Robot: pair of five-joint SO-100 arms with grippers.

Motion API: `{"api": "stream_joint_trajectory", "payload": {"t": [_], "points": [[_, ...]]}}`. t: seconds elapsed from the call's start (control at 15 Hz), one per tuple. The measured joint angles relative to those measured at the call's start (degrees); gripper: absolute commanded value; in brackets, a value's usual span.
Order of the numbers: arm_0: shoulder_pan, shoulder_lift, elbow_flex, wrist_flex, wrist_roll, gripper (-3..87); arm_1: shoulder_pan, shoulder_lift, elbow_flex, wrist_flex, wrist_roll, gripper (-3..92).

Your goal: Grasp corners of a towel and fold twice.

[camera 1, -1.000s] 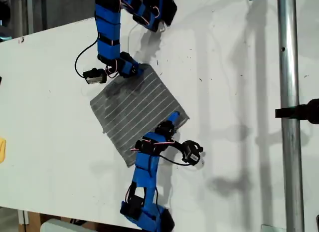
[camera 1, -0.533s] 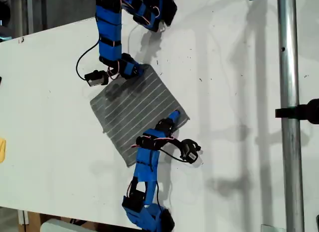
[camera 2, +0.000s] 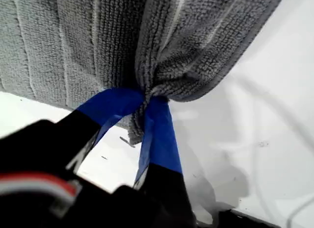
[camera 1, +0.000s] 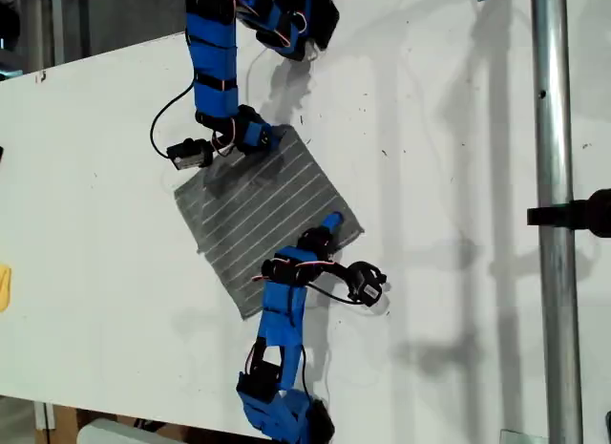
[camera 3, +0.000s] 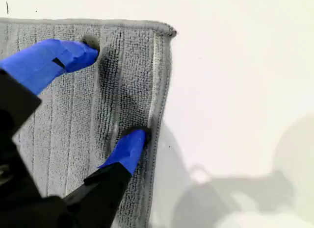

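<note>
exterior view: my first gripper (camera 2: 144, 103) pinches one towel (camera 1: 258, 210) corner; my second gripper (camera 3: 110, 95), spread, straddles another at 5 o'clock.

Exterior view high overhead, far; both wrist views close along their pincers, all sharing the towel (camera 1: 263, 210).

Top arm (camera 1: 215, 81) shifted slightly right, exterior view; towel (camera 1: 258, 210) corner nudged.
</note>
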Motion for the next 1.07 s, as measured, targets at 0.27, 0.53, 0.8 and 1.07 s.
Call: {"api": "stream_joint_trajectory", "payload": {"t": [0.27, 0.53, 0.8, 1.07], "points": [[2.81, -0.09, 1.14, 5.1, -5.27, 31.7, -2.99, 1.93, -1.41, 2.64, 2.2, -0.3], [4.75, 0.0, 2.37, 5.45, -10.02, 22.7, -4.66, 2.99, -1.41, 2.99, 3.69, -0.3], [6.86, 2.55, 3.16, 7.65, -14.41, 19.2, -5.98, 2.99, -1.41, 2.99, 4.75, -0.3], [8.35, 9.76, 3.43, 18.46, -15.03, 30.5, -6.5, 4.22, -1.41, 2.99, 5.19, -0.3]]}}
